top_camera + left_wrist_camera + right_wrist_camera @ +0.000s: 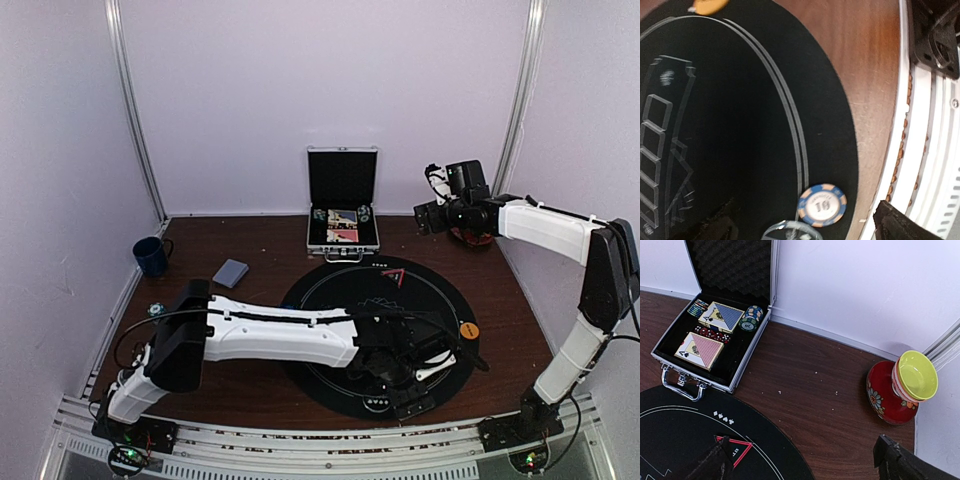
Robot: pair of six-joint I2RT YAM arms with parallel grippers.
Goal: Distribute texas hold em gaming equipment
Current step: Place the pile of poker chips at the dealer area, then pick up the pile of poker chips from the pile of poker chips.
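A blue striped-edge poker chip [822,204] marked 10 lies flat near the edge of the black round mat [740,125]. It sits between my left gripper's [807,227] spread fingers, which are open and hold nothing. A clear round piece [790,232] shows at the bottom edge, partly cut off. An orange button [469,329] lies on the mat's right rim. A grey-blue card deck [230,272] lies on the table at the left. My right gripper [802,465] is open and empty, raised over bare table right of the case.
The open silver case [675,377] at the back holds chip stacks [751,318], two card boxes and dice. Stacked bowls [900,387] stand in the back right corner. A dark blue mug [150,255] stands far left. A teal chip [157,310] lies by the left arm.
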